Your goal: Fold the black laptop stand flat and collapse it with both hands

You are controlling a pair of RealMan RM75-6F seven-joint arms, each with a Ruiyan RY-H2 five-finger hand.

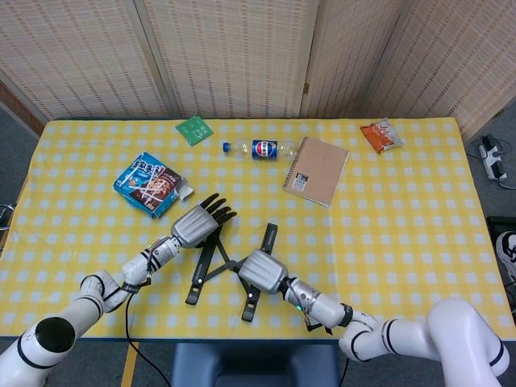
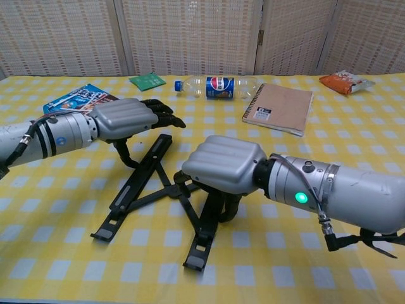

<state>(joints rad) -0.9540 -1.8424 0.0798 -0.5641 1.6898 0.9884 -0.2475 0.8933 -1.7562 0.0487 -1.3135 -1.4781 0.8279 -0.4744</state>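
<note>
Stand: black metal folding laptop stand lies near the front of the counter, which wears a yellow and white checked cloth. Its two long bars are joined by crossed thin bars in the middle.
Left hand: silver and black left hand sits over the far end of the left bar. Its dark fingers point out flat past the bar and the thumb hooks down beside it. I cannot tell if it really holds the bar.
Right hand: silver right hand is curled over the right bar, with fingers wrapped down around it, holding it.
Behind the stand: blue snack box, small green packet, clear plastic bottle with a blue label lying on its side, brown spiral notebook, and orange snack bag, all well apart from the stand.
</note>
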